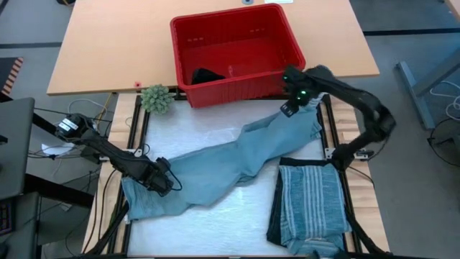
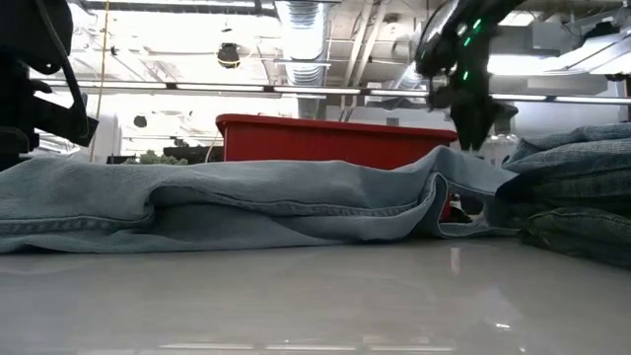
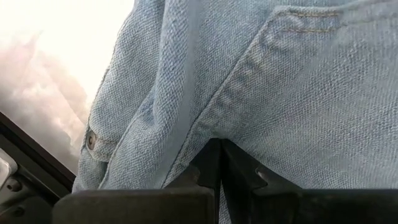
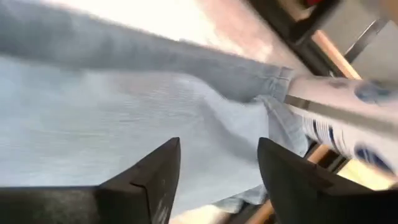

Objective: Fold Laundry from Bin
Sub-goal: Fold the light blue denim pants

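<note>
Jeans: light blue denim jeans (image 1: pixel 237 162) lie spread on the white work mat (image 1: pixel 215 216), between the two arms. Flat in the main, with ridges and folds through the middle, as the low view shows.
Long axis: runs on a diagonal, from the near-left corner of the mat up toward the far-right corner by the bin. Waist end, with pocket seam and a rivet button, sits at the left arm; the leg end points to the right arm, as far as I can judge.
Left gripper (image 1: pixel 159 180): clenched on the waist end of the jeans. Left wrist view shows both fingers pinched together with denim between them. Judged to be an anchor, keeping that end pinned so the cloth can be drawn straight.
Right gripper (image 1: pixel 289 108): released, fingers (image 4: pixel 155 180) spread apart with nothing between them, hanging just over the far end of the jeans near the bin's front wall. No cloth in the gap.
Why so placed: stretching the garment along one line looks like the lay-out step before the first fold.
Bin: red bin (image 1: pixel 280 79) stands on the wooden table beyond the mat; a small black item (image 1: pixel 208 75) lies inside.
Done pile: striped blue-grey shirt (image 1: pixel 313 208) lies folded on the mat's near-right part, over something dark, just beside the jeans.
Other: small green plant (image 1: pixel 156 98) left of the bin.
</note>
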